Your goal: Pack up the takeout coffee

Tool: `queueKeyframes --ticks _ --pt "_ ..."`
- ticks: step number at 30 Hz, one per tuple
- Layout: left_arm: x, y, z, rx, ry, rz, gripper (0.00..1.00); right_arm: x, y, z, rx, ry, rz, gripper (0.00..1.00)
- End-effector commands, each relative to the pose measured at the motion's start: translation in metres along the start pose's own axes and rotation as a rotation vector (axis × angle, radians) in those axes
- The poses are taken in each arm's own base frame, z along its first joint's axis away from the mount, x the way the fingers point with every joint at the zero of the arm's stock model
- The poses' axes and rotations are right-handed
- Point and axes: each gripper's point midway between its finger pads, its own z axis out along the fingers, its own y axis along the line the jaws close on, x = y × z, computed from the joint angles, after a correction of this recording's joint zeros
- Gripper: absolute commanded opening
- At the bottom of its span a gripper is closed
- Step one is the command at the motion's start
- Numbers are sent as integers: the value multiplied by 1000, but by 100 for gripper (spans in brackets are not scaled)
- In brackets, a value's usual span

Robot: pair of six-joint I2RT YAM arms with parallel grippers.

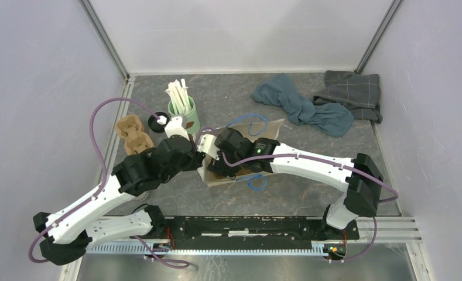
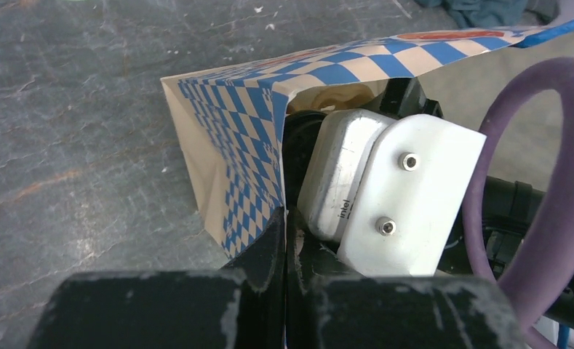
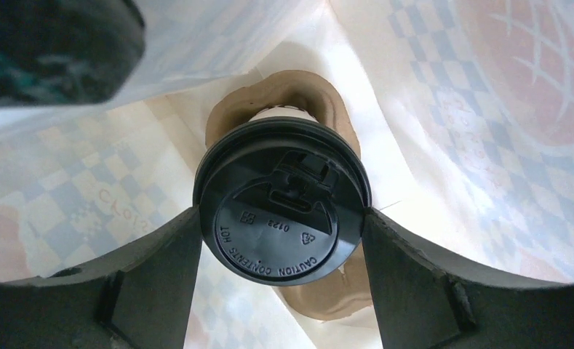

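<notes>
Alt text: A paper bag (image 2: 229,138) printed with blue and white checks sits in the middle of a dark stone-look table (image 1: 310,193), with its mouth held open.

Inside the bag is the takeout coffee (image 3: 282,211), a white cup under a round black lid, seen from above. It is positioned over a brown moulded-pulp carrier (image 3: 320,302) that lies deeper in the bag.

The right gripper (image 3: 281,243) reaches in through the bag's mouth. Its two black fingers (image 3: 160,269) press against opposite sides of the lid, so it is clamped on the cup.

Raised letters around the lid read "CAUTION CONTENTS HOT". A small code nearer the lid's centre looks like "0122", though it is too fine to read with certainty.

The left gripper (image 2: 285,233) has its jaws squeezed together on the paper rim at the bag's mouth. It pinches the rim just beside the right wrist's silver camera (image 2: 342,178), which carries the word "intel". Faint orange-red artwork shows through the bag's walls from inside.

Beyond the bag and to its left, a mint-green mug (image 1: 188,120) holds a bunch of white sticks (image 1: 178,96). Left of the bag, near the mug, a second pulp carrier (image 1: 133,134) rests on the table.

Beyond the bag and to its right, close beside it, a crumpled teal cloth (image 1: 301,105) lies touching a grey checked cloth (image 1: 351,88).
</notes>
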Motion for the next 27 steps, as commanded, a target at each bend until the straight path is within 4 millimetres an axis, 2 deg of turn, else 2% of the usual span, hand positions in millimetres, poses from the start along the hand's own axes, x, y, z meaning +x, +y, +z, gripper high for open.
queueKeyframes --ticks 1,4,7,14,18,22,27 --pt "-22 -31 -12 53 -17 -166 3 27 20 13 -91 115 48 69" --pt "-18 -21 -9 -18 -8 -174 8 30 26 18 -130 137 40 70" --pt "-16 -8 -9 -68 -13 -175 25 36 32 25 -163 172 30 70" --pt "-44 5 -43 -37 -122 -197 58 57 32 41 -140 263 28 70" --pt "-55 11 -63 -4 -162 -200 64 67 29 47 -123 325 9 70" --pt "-66 17 -82 37 -209 -228 65 71 30 58 -119 355 1 70" --pt "-69 22 -92 55 -226 -234 65 93 42 76 -143 395 20 70"
